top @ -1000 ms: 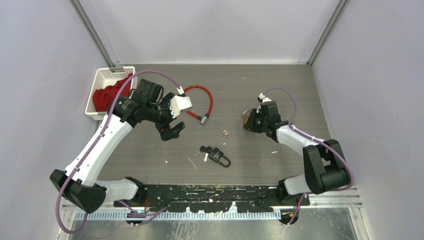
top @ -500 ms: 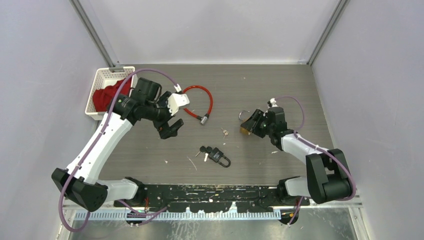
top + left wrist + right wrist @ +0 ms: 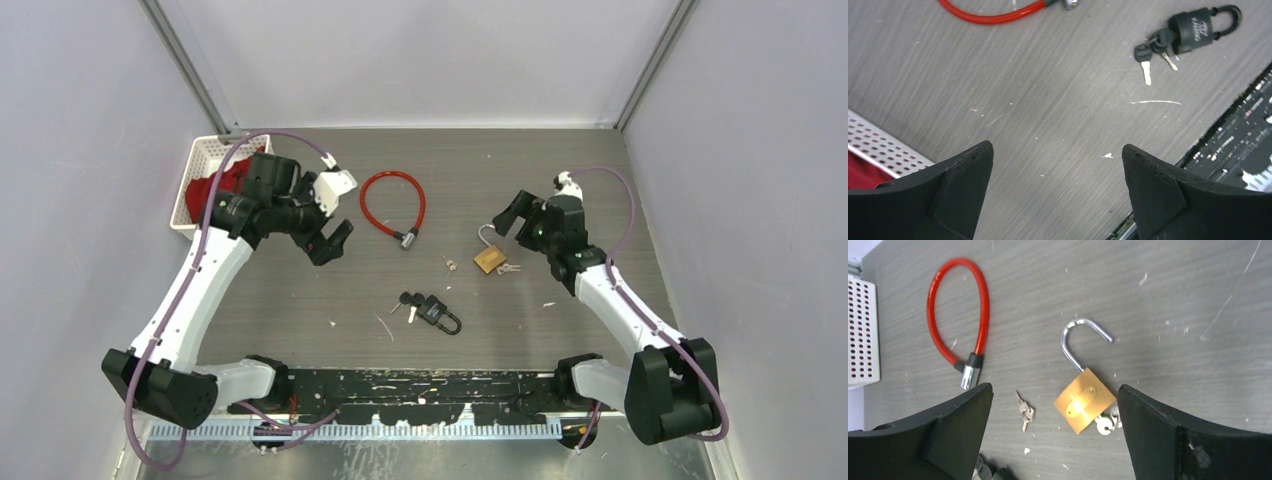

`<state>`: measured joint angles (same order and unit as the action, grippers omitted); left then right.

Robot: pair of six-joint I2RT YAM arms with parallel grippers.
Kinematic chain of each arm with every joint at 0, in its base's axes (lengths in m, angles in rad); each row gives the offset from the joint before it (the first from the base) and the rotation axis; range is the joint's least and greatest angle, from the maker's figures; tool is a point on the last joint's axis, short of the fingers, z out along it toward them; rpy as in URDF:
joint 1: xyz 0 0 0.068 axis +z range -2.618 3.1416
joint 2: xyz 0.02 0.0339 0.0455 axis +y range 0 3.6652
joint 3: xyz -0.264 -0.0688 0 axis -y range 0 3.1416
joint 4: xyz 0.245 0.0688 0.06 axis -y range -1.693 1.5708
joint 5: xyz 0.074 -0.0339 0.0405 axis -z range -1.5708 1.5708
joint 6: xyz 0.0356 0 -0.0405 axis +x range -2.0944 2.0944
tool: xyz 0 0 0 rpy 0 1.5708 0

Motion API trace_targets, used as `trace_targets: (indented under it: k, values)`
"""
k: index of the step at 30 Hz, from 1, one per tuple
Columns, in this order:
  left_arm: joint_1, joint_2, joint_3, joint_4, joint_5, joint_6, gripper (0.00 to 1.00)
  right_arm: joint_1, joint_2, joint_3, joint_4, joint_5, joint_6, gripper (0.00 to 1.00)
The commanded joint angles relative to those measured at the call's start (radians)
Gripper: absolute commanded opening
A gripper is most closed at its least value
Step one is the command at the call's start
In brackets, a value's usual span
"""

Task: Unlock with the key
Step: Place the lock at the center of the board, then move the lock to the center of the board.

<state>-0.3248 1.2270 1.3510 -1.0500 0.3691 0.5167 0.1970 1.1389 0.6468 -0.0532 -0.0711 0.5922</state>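
Note:
A brass padlock [image 3: 489,260] [image 3: 1084,400] lies flat on the table with its shackle swung open. A silver key bunch [image 3: 1105,424] [image 3: 508,268] sits at its lower edge. My right gripper [image 3: 512,216] [image 3: 1055,386] hovers open just above and behind it, holding nothing. Another small pair of keys [image 3: 449,264] [image 3: 1024,411] lies loose to the left of the padlock. My left gripper [image 3: 328,238] [image 3: 1056,146] is open over bare table at the left, empty.
A black padlock [image 3: 437,312] [image 3: 1198,30] with black-headed keys [image 3: 1148,52] lies near the front centre. A red cable lock [image 3: 392,205] [image 3: 955,315] curls at the back centre. A white basket [image 3: 205,150] holding red cloth [image 3: 205,195] stands far left.
My right gripper has opened and let go of the brass padlock, which now lies on the table, and has risen clear of it. My left arm has swung back toward the basket.

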Motion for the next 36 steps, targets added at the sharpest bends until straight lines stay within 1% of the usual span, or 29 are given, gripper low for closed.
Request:
trace_targets:
  k: [1,4,7,9,12,15,17,22,26,29,33,36]
  values:
    - [0.056,-0.031,-0.009,0.121,-0.040,-0.056,0.99,0.070,-0.001,0.113,-0.021,0.139,-0.104,1.00]
    - [0.111,-0.023,-0.033,0.174,-0.054,-0.072,0.99,0.157,0.058,0.190,-0.023,0.179,-0.152,1.00]
    - [0.184,-0.014,-0.047,0.208,-0.008,-0.085,0.99,0.233,0.168,0.294,-0.065,0.209,-0.193,1.00]
    - [0.228,-0.010,-0.058,0.221,0.008,-0.095,0.99,0.284,0.242,0.342,-0.059,0.213,-0.214,0.99]
    - [0.266,-0.003,-0.091,0.256,0.034,-0.107,0.99,0.357,0.367,0.398,-0.049,0.223,-0.218,0.85]
    - [0.271,0.012,-0.116,0.242,0.025,-0.104,0.99,0.406,0.469,0.445,-0.024,0.218,-0.216,0.80]
    - [0.271,0.023,-0.120,0.218,0.027,-0.088,0.99,0.441,0.551,0.522,-0.033,0.227,-0.228,0.77]
    - [0.271,0.022,-0.139,0.168,0.037,-0.060,0.99,0.453,0.765,0.749,-0.149,0.233,-0.203,0.72]
    - [0.271,0.008,-0.156,0.158,0.049,-0.048,1.00,0.465,0.867,0.860,-0.169,0.226,-0.209,0.69]
    - [0.272,0.001,-0.154,0.140,0.050,-0.032,1.00,0.472,0.952,0.956,-0.249,0.260,-0.231,0.64]
    - [0.271,-0.014,-0.149,0.119,0.052,-0.013,1.00,0.480,0.992,0.978,-0.275,0.314,-0.253,0.59]
    - [0.271,-0.026,-0.152,0.116,0.054,-0.009,1.00,0.481,1.019,0.999,-0.304,0.309,-0.246,0.55]
